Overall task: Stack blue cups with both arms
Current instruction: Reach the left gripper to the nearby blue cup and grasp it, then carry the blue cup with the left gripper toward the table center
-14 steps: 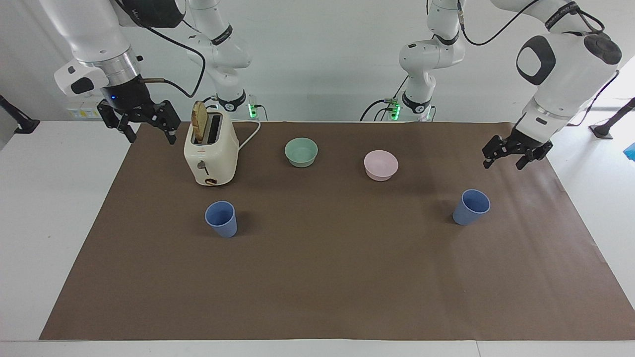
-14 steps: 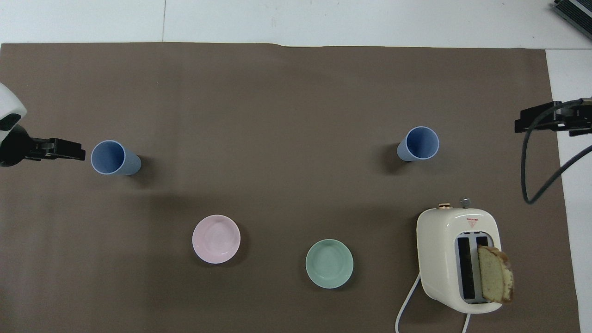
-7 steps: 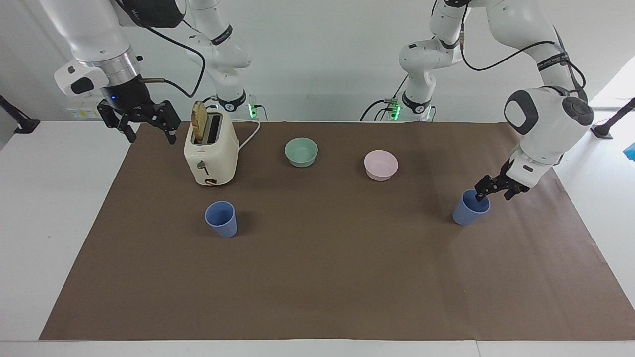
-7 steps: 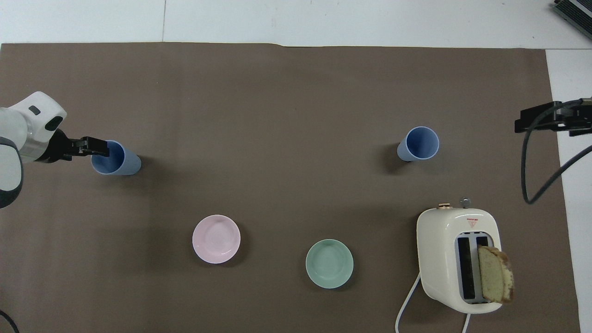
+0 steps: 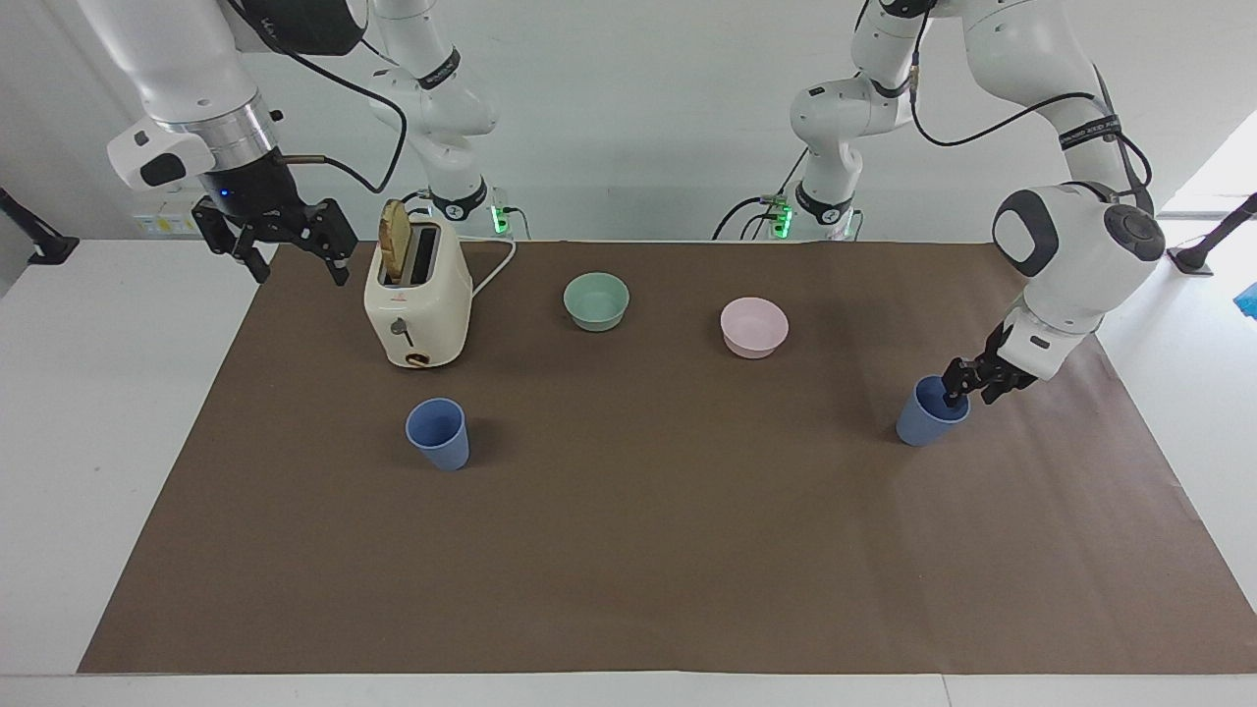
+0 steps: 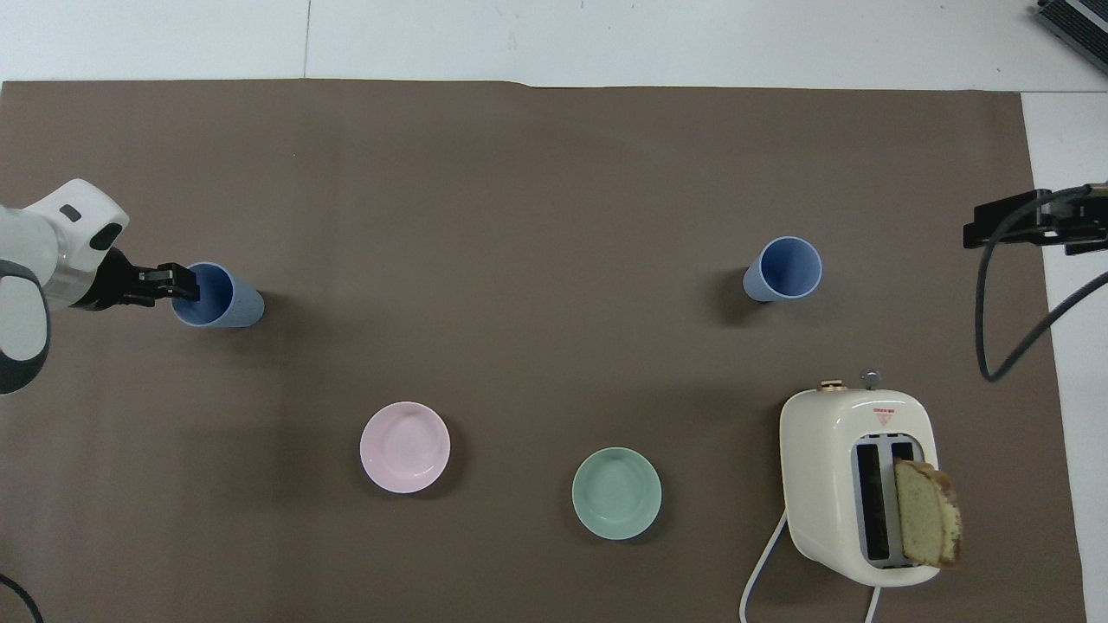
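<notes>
One blue cup stands upright on the brown mat toward the left arm's end. My left gripper is down at this cup's rim, on the side toward the mat's edge. The other blue cup stands upright toward the right arm's end, farther from the robots than the toaster, with nothing touching it. My right gripper hangs open and empty in the air over the mat's edge beside the toaster, and that arm waits.
A cream toaster with a slice of bread up in one slot stands near the robots. A green bowl and a pink bowl sit between the arms' bases. A brown mat covers the table.
My left arm swung down from above the mat's edge to the nearby blue cup's rim and settled there. The right arm and both cups have stayed put.
</notes>
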